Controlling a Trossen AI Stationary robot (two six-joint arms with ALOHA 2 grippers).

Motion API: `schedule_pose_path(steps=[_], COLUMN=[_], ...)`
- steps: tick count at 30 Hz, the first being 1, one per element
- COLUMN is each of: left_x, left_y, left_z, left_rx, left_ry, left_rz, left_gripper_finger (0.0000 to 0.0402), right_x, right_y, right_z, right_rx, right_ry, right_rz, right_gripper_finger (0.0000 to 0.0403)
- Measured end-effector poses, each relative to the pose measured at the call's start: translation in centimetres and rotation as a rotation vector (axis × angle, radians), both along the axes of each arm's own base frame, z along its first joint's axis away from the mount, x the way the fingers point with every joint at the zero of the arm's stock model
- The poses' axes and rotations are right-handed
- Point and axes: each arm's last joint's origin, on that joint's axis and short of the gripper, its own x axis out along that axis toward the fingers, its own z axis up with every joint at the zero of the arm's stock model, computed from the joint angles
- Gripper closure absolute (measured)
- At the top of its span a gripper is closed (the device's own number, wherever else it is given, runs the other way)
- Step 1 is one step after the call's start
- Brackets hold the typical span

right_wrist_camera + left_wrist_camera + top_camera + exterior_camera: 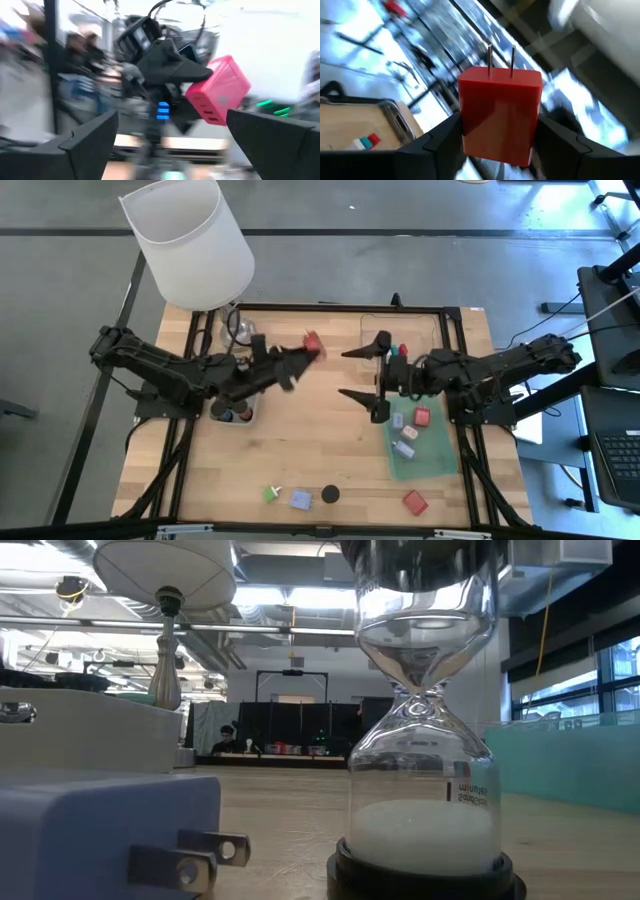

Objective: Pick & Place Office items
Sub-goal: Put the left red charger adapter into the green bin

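You are working in a robotics lab or workshop hall, not a home. In the low view you see behind the wooden table [300, 440] a large open room with exposed ceiling ducts [60, 560], long strip lights [290, 595] and a black metal frame [290, 700] far back, where a person [228, 738] sits at a bench. On the right there are big windows [580, 690]. From above, the floor is grey concrete [60, 300], and a laptop [620, 460] stands on a stand right of the table.
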Motion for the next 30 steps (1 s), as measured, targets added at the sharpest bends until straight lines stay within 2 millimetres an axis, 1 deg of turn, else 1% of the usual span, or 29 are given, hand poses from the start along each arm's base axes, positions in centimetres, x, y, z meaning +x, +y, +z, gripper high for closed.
schedule_pose_path(steps=[3, 6, 10, 12, 17, 22, 26, 30], left_x=[-0.1, -0.2, 0.2, 0.5, 2.1, 3.5, 3.6, 3.5], left_y=[0.6, 1.3, 2.2, 2.5, 3.0, 3.1, 3.3, 3.4], left_z=[0.4, 0.8, 1.2, 1.2, 0.3, -0.9, -0.7, -0.5], left_rx=[-0.097, -0.132, -0.144, -0.145, -0.191, -0.239, -0.229, -0.213], left_ry=[-0.082, -0.142, -0.232, -0.264, -0.346, -0.392, -0.433, -0.44], left_rz=[0.076, 0.1, 0.102, 0.091, 0.052, -0.013, -0.054, -0.052], left_gripper_finger=[0.0189, 0.0189, 0.0189, 0.0189, 0.0189, 0.0189, 0.0189, 0.0189], right_x=[-0.2, -0.4, -0.3, 0.0, 2.1, 4.4, 5.6, 5.8], right_y=[-0.1, -0.3, -0.6, -0.8, -1.0, -1.1, -1.0, -1.3], right_z=[0.3, 1.2, 2.1, 2.1, 1.8, 1.9, 2.0, 2.0], right_rx=[-0.191, -0.301, -0.323, -0.32, -0.337, -0.45, -0.472, -0.488], right_ry=[0.001, -0.057, -0.159, -0.183, -0.165, -0.101, -0.01, 0.037], right_rz=[-0.165, -0.286, -0.292, -0.287, -0.298, -0.367, -0.411, -0.434], right_gripper_finger=[0.003, 0.0035, 0.0037, 0.0037, 0.0037, 0.0037, 0.0037, 0.0037])
